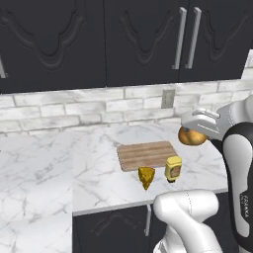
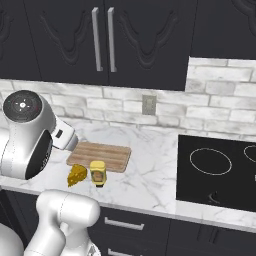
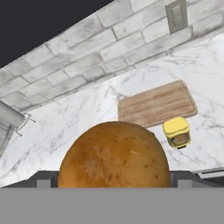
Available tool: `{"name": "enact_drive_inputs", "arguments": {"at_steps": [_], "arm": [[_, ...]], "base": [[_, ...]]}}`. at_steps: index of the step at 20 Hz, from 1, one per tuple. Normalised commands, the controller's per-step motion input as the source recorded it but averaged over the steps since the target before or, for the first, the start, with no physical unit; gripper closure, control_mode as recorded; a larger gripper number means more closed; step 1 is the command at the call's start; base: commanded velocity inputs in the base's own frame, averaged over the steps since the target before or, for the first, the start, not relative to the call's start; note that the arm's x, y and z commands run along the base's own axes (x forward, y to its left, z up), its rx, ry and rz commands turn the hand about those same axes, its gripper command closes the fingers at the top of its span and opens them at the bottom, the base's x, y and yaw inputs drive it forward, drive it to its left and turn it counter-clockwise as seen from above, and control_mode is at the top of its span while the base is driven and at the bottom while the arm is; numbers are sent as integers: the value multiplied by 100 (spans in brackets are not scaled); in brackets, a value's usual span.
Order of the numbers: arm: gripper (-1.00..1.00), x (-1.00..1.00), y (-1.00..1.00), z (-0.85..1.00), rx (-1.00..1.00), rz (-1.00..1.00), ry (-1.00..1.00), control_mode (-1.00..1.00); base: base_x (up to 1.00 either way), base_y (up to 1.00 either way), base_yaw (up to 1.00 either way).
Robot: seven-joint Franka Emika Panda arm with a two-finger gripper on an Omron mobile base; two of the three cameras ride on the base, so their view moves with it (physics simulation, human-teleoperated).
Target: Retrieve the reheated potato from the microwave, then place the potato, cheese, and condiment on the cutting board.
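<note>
Hand view shows the jaws spread wide around the potato (image 3: 114, 155), held above the bench (image 3: 78, 118) near the cutting board (image 3: 157, 104).

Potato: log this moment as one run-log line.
potato: held in claw, above counter | cutting board: bare | cheese, condiment: on counter by board's near edge

White marble counter (image 1: 44, 168) under dark carved upper cabinets (image 1: 123, 39) with steel bar handles (image 2: 102, 39), whitewashed brick backsplash (image 2: 220, 102) with a grey outlet plate (image 2: 148, 105), black cooktop (image 2: 217, 172) at right, dark drawers (image 2: 135, 225) below.
</note>
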Motion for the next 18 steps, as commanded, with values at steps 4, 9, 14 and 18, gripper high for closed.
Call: {"name": "enact_drive_inputs", "arguments": {"at_steps": [4,9,14,18], "arm": [[100,9,27,0,-4,-7,0,-100],[100,34,58,-2,-16,-16,8,-100],[100,50,41,-18,-15,-6,19,-100],[100,61,4,-28,0,1,23,-100]], "base": [[0,0,0],[0,0,0],[0,0,0],[0,0,0]]}}
